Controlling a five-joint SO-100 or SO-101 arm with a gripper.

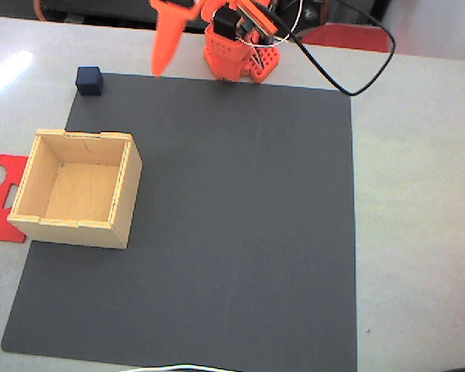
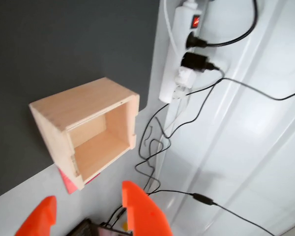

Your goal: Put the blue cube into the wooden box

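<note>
No writing can be read on anything. In the wrist view the gripper [image 2: 88, 209] stands part open and empty, its orange fingers [image 2: 140, 209] over pale table. Just beyond lies the wooden box [image 2: 88, 130], empty, on the dark mat [image 2: 64, 44]. In the fixed view the blue cube [image 1: 89, 80] sits left of the raised finger [image 1: 169, 37], at the mat's corner.

Fixed view looks steeply down from above the dark mat [image 1: 232, 217], arm base at the frame's top. Wrist view, tilted, looks down across the same mat. Both share the wooden box [image 1: 77, 188] [image 2: 88, 130].
</note>
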